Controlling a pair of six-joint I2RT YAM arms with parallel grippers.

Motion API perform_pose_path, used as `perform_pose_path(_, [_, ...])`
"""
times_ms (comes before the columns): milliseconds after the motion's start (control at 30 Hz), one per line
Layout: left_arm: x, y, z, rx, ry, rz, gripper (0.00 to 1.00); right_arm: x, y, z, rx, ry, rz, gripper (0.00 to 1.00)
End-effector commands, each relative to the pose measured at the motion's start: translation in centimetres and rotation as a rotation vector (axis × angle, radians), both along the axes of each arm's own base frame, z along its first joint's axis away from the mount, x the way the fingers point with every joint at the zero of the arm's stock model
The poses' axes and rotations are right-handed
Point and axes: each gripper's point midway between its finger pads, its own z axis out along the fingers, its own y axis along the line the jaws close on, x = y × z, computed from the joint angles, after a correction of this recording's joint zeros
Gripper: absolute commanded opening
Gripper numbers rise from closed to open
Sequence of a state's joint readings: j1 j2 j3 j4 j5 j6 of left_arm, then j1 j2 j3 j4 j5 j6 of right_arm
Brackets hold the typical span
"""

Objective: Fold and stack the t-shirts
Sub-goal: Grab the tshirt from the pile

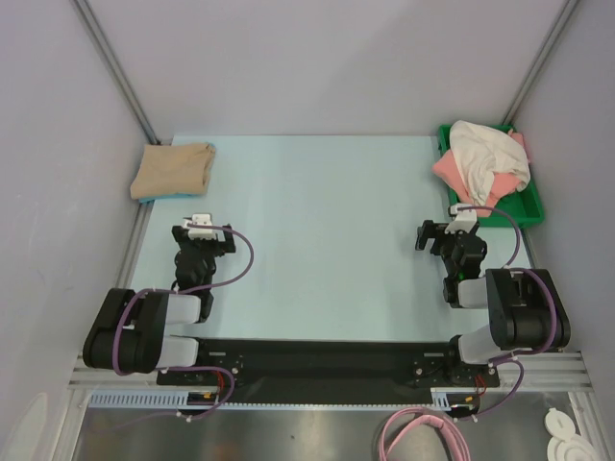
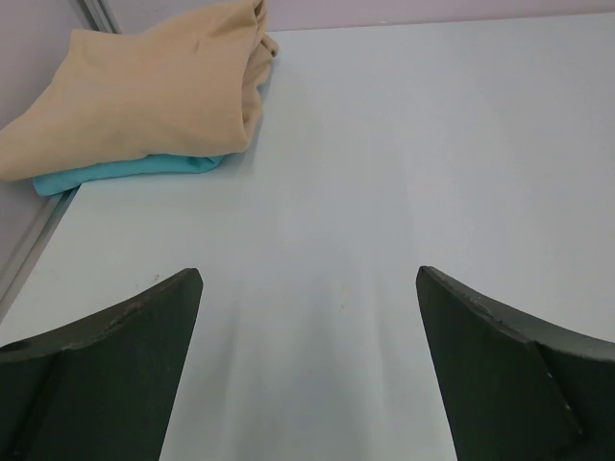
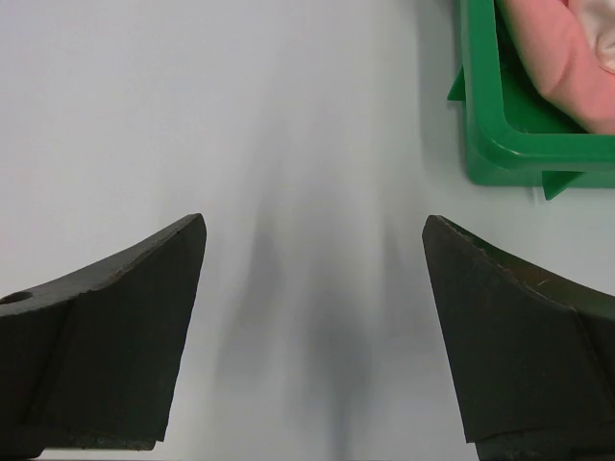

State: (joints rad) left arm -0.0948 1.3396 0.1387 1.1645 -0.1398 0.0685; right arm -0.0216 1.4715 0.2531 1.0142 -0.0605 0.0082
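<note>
My jaws are spread wide on both sides and grip nothing. The left gripper (image 2: 307,275) and the right gripper (image 3: 313,223) hang low over the table (image 1: 317,221). I judge this a ready stance between shirts.

Ahead of my left, the tan shirt (image 2: 144,96) sits folded in the far corner on a teal cloth (image 2: 125,171), likely the start of the stack.

Just past my right, the tray (image 3: 480,96) holds the white shirt (image 1: 485,154) crumpled over the pink shirt (image 3: 548,48). That arm is best placed to fetch one.
</note>
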Motion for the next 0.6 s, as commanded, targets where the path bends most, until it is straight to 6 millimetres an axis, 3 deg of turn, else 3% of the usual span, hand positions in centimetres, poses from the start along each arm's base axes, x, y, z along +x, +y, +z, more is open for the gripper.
perform_pose_path(0, [0.8,0.2,1.8,-0.029,-0.057,0.015,1.0,1.1,-0.1,1.8,0.004,-0.058,-0.013,1.0])
perform_pose_path(167, [0.8,0.2,1.8,-0.029,-0.059,0.015,1.0,0.9,0.3,2.0,-0.007,-0.069,0.005,1.0])
perform_pose_path(200, [0.8,0.3,1.8,-0.027,-0.057,0.015,1.0,0.7,0.4,2.7,-0.031,-0.093,0.016,1.0])
perform_pose_path(233, [0.8,0.2,1.7,-0.029,-0.056,0.015,1.0,0.3,2.2,3.0,-0.05,-0.106,0.09,1.0])
perform_pose_path(267, [0.8,0.2,1.8,-0.029,-0.056,0.014,1.0,-0.6,2.5,2.5,-0.068,-0.101,0.113,1.0])
perform_pose_path(333, [0.8,0.2,1.7,-0.029,-0.054,0.015,1.0,-0.8,3.6,4.3,-0.061,-0.167,0.204,1.0])
perform_pose_path(367, [0.8,0.2,1.8,-0.029,-0.057,0.013,1.0,-1.1,3.8,3.9,-0.051,-0.128,0.214,1.0])
perform_pose_path(400, [0.8,0.3,1.7,-0.029,-0.056,0.017,1.0,-0.1,3.9,6.0,-0.048,-0.15,0.216,1.0])
perform_pose_path(467, [0.8,0.2,1.7,-0.029,-0.056,0.015,1.0,-1.7,4.7,5.8,-0.188,-0.015,0.396,1.0])
perform_pose_path(500, [0.8,0.2,1.7,-0.029,-0.056,0.015,1.0,-0.7,5.2,9.2,-0.279,-0.061,0.452,1.0])
perform_pose_path(567, [0.8,0.2,1.7,-0.029,-0.056,0.013,1.0,-1.0,5.2,11.7,-0.268,-0.094,0.466,1.0])
